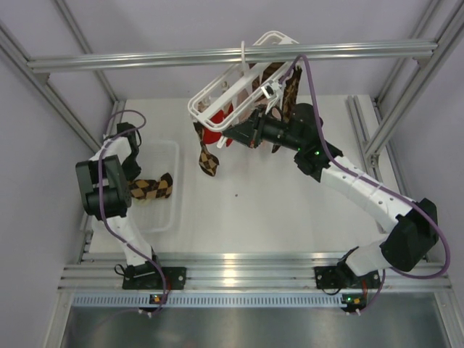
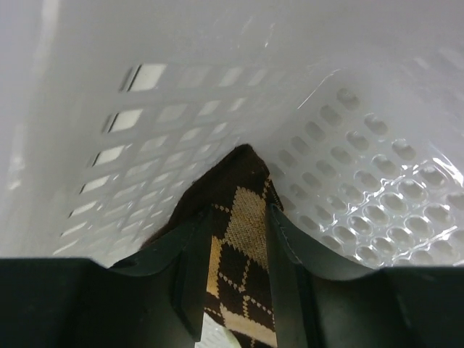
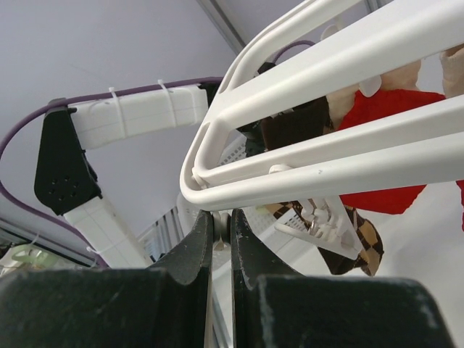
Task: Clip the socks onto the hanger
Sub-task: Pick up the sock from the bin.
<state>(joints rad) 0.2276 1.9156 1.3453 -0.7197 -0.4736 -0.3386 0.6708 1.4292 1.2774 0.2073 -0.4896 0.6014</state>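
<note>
The white hanger [image 1: 228,90] hangs tilted from the top rail by its hook. Check socks hang clipped to it at its left [image 1: 207,158] and right [image 1: 291,88]. My right gripper [image 1: 232,133] is raised to the hanger's near-left corner. In the right wrist view it [image 3: 222,226] is shut on a small white clip piece just under the hanger frame [image 3: 326,69]. My left gripper [image 1: 136,187] is down in the basket. In the left wrist view it [image 2: 239,268] is closing on a brown and tan check sock [image 2: 246,214], which also shows in the top view [image 1: 154,188].
A white perforated basket [image 1: 172,156] stands at the left of the table. A plain red sock [image 1: 212,135] hangs on the hanger behind my right gripper, also in the right wrist view [image 3: 391,109]. An aluminium rail [image 1: 145,58] crosses overhead.
</note>
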